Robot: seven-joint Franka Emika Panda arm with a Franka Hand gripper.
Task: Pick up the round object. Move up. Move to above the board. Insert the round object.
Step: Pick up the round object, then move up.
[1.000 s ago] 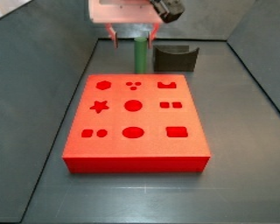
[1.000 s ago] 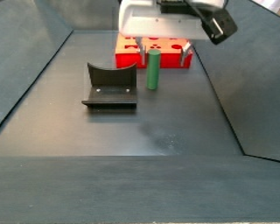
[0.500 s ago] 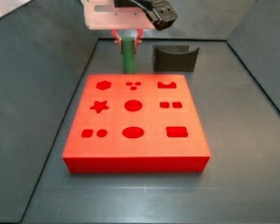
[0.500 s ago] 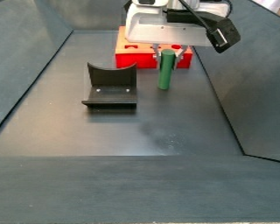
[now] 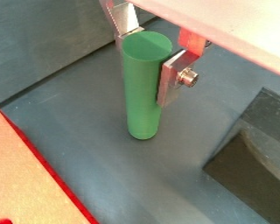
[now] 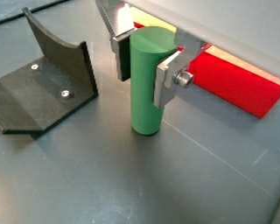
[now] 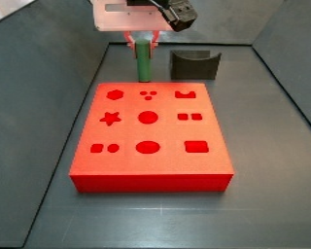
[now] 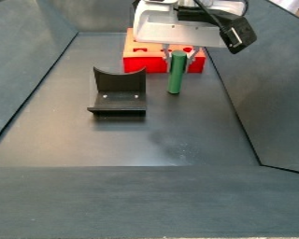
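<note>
In a side view, the red board (image 7: 151, 136) lies flat below the gripper (image 7: 145, 41) and nearer the camera, its grid of shaped holes facing up and all of them empty. The gripper hangs just past the board's far edge, and the green peg (image 7: 144, 60) stands upright between its fingers, reaching down from them toward the floor. To the right of the gripper sits the dark fixture (image 7: 194, 64), apart from the peg.

In both wrist views the gripper (image 5: 152, 55) is narrowed onto the top part of the peg (image 5: 142, 87), one silver finger (image 5: 174, 75) pressed flat against its side and the opposite one on the far side. The peg's lower end looks to be at the grey floor, though contact cannot be told for sure. In a wrist view the fixture (image 6: 39, 79) stands to one side of the gripper (image 6: 147, 57) and the board (image 6: 237, 80) to the opposite side, with the peg (image 6: 150, 82) between them and touching neither.

In a side view the fixture (image 8: 116, 91) is left of the gripper (image 8: 178, 49), and the board (image 8: 160, 54) lies behind the peg (image 8: 175, 74).
</note>
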